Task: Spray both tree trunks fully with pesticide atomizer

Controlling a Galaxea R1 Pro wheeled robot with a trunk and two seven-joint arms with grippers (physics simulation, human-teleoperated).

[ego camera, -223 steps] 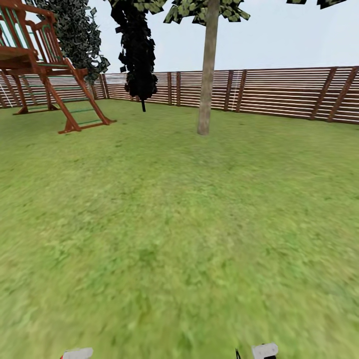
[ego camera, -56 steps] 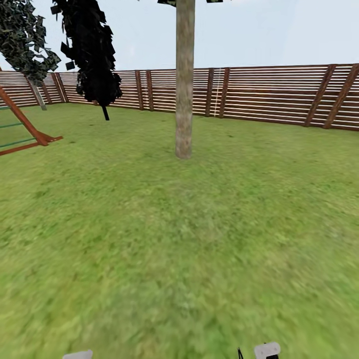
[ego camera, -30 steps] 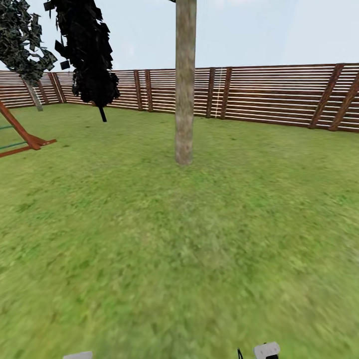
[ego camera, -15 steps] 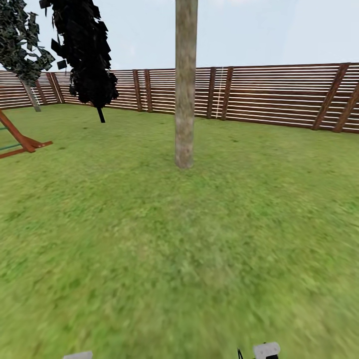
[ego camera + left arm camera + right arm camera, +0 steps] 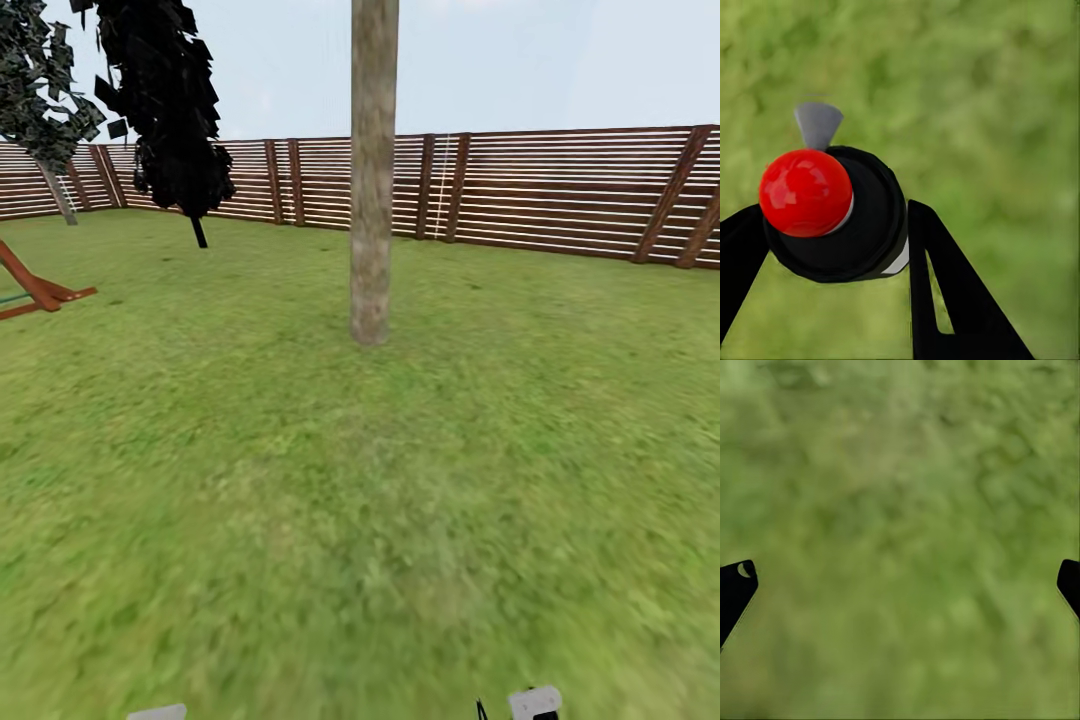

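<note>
Bottle: the spray bottle (image 5: 840, 214) sits between my left fingers (image 5: 945, 292), black cap and red knob facing the wrist camera, grey nozzle poking out past the cap.
Left fingers: pinching the bottle, one black finger on each side of the cap.
Right fingers: spread wide over bare grass (image 5: 900, 525), only the two dark tips (image 5: 735, 589) at the picture's edges, nothing between them.
Tree: one thick pale trunk (image 5: 372, 170) stands straight ahead on the lawn (image 5: 400, 500), well apart from me, the slatted fence (image 5: 560, 190) behind it.
Done: pickup looks finished, judging by the grip.
Left: I see no sign of spray on this trunk, so I judge both trunks are yet to cover; I must first get near enough to aim the nozzle.
</note>
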